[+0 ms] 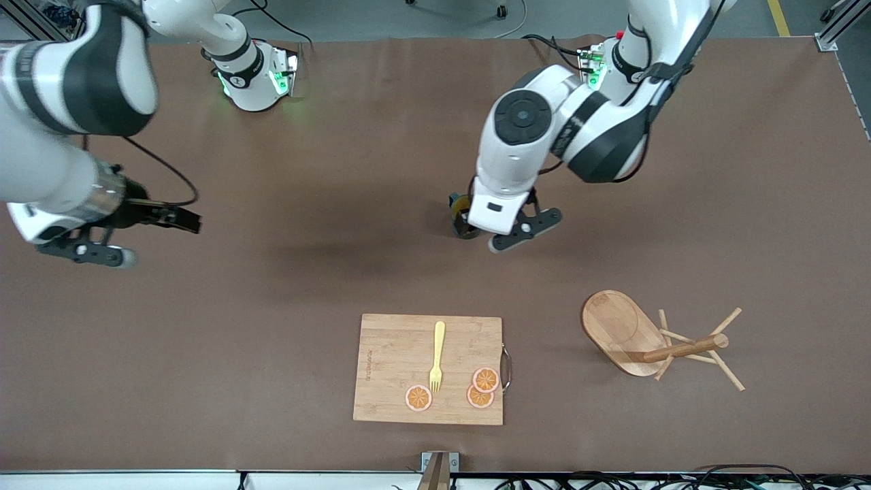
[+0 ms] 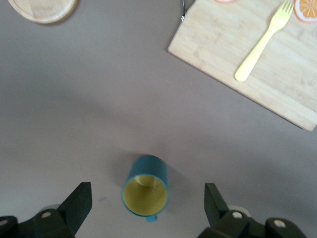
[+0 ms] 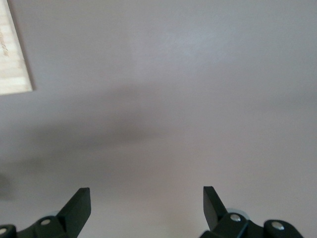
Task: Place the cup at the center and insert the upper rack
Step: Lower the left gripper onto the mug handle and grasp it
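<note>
The cup (image 2: 145, 191), dark teal with a yellow inside, stands upright on the brown table with its small handle at the rim. My left gripper (image 2: 147, 198) hangs well above it, open and not touching it. In the front view the cup (image 1: 463, 230) is mostly hidden under the left gripper (image 1: 480, 228) near the table's middle. The upper rack (image 1: 646, 340), a light wooden mug tree, stands upright nearer the front camera, toward the left arm's end; its oval base (image 2: 42, 10) shows in the left wrist view. My right gripper (image 1: 184, 219) is open and empty over bare table (image 3: 147, 196).
A bamboo cutting board (image 1: 429, 367) lies near the front edge, bearing a yellow fork (image 1: 437, 357) and three orange slices (image 1: 485, 379). The board (image 2: 257, 64) and fork (image 2: 262, 42) show in the left wrist view, and the board's corner (image 3: 12, 54) in the right wrist view.
</note>
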Robot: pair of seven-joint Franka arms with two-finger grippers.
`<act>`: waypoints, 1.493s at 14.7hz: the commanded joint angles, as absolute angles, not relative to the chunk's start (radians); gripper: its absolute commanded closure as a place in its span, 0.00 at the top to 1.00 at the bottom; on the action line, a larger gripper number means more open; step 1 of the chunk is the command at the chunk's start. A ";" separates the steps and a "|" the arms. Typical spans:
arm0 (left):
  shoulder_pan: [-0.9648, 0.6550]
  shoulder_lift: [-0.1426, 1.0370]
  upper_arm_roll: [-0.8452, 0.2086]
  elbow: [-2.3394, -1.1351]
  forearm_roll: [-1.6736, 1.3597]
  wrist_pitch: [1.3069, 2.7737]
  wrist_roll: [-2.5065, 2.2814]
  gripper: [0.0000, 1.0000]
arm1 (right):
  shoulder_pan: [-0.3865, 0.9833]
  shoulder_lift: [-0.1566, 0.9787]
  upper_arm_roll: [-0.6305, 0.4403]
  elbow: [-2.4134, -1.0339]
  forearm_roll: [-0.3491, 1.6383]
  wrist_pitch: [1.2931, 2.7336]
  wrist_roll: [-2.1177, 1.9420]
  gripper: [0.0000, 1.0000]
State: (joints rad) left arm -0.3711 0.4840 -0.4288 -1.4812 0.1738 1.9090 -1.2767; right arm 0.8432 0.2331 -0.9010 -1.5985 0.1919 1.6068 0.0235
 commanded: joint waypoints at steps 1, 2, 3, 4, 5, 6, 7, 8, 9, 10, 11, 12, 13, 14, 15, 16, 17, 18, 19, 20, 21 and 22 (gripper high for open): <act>-0.448 0.532 -0.423 -1.440 0.242 1.899 -1.409 1.00 | 0.738 0.236 -0.905 -1.557 0.181 1.609 -0.188 1.00; -0.474 0.543 -0.423 -1.445 0.279 1.898 -1.489 1.00 | 0.703 0.251 -0.905 -1.533 0.181 1.608 -0.239 1.00; -0.513 0.560 -0.423 -1.445 0.311 1.896 -1.565 1.00 | 0.678 0.261 -0.905 -1.513 0.181 1.608 -0.276 1.00; -0.559 0.584 -0.423 -1.445 0.343 1.893 -1.642 1.00 | 0.652 0.273 -0.904 -1.497 0.183 1.605 -0.303 1.00; -0.593 0.607 -0.423 -1.447 0.377 1.893 -1.713 1.00 | 0.629 0.281 -0.899 -1.482 0.183 1.597 -0.330 1.00; -0.633 0.632 -0.423 -1.448 0.415 1.891 -1.792 1.00 | 0.617 0.293 -0.897 -1.471 0.184 1.577 -0.333 1.00; -0.678 0.653 -0.423 -1.460 0.454 1.890 -1.883 1.00 | 0.603 0.313 -0.896 -1.438 0.186 1.556 -0.334 1.00; -0.711 0.667 -0.423 -1.480 0.497 1.888 -1.970 1.00 | 0.592 0.346 -0.893 -1.392 0.189 1.533 -0.336 1.00; -0.745 0.679 -0.423 -1.505 0.543 1.888 -2.065 1.00 | 0.569 0.382 -0.891 -1.343 0.195 1.505 -0.339 1.00; -0.774 0.692 -0.423 -1.523 0.573 1.887 -2.139 1.00 | 0.536 0.408 -0.867 -1.298 0.205 1.488 -0.337 1.00; -0.799 0.701 -0.422 -1.538 0.600 1.885 -2.193 1.00 | 0.514 0.417 -0.836 -1.286 0.204 1.491 -0.337 1.00; -0.820 0.715 -0.420 -1.549 0.633 1.882 -2.225 1.00 | 0.505 0.417 -0.821 -1.284 0.201 1.493 -0.336 1.00; -0.850 0.730 -0.419 -1.554 0.673 1.865 -2.250 1.00 | 0.506 0.416 -0.821 -1.284 0.199 1.485 -0.336 1.00; -0.868 0.736 -0.419 -1.555 0.713 1.832 -2.272 1.00 | 0.505 0.413 -0.821 -1.282 0.198 1.477 -0.336 1.00; -0.877 0.744 -0.419 -1.557 0.741 1.807 -2.282 0.97 | 0.505 0.410 -0.821 -1.282 0.198 1.476 -0.337 1.00; -0.888 0.747 -0.419 -1.565 0.753 1.801 -2.287 0.95 | 0.512 0.414 -0.821 -1.284 0.201 1.479 -0.327 1.00; -0.900 0.753 -0.417 -1.566 0.777 1.796 -2.301 0.93 | 0.524 0.414 -0.819 -1.284 0.202 1.486 -0.325 1.00; -0.908 0.768 -0.410 -1.575 0.816 1.781 -2.325 0.92 | 0.525 0.413 -0.819 -1.284 0.207 1.477 -0.327 1.00; -0.920 0.781 -0.403 -1.577 0.866 1.770 -2.354 0.90 | 0.534 0.410 -0.819 -1.284 0.207 1.477 -0.325 1.00; -0.926 0.796 -0.399 -1.577 0.905 1.769 -2.379 0.86 | 0.544 0.410 -0.824 -1.285 0.203 1.476 -0.325 1.00; -0.930 0.807 -0.390 -1.574 0.948 1.769 -2.405 0.83 | 0.538 0.408 -0.822 -1.287 0.212 1.476 -0.325 1.00; -0.931 0.814 -0.388 -1.574 0.995 1.769 -2.425 0.79 | 0.535 0.403 -0.821 -1.292 0.215 1.476 -0.325 1.00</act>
State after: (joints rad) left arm -0.9162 0.7960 -0.4034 -1.5817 0.9163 1.7818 -2.3834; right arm 0.5425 0.4105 -0.8228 -1.2969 0.1976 1.4896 -0.3198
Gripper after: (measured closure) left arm 0.145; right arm 0.000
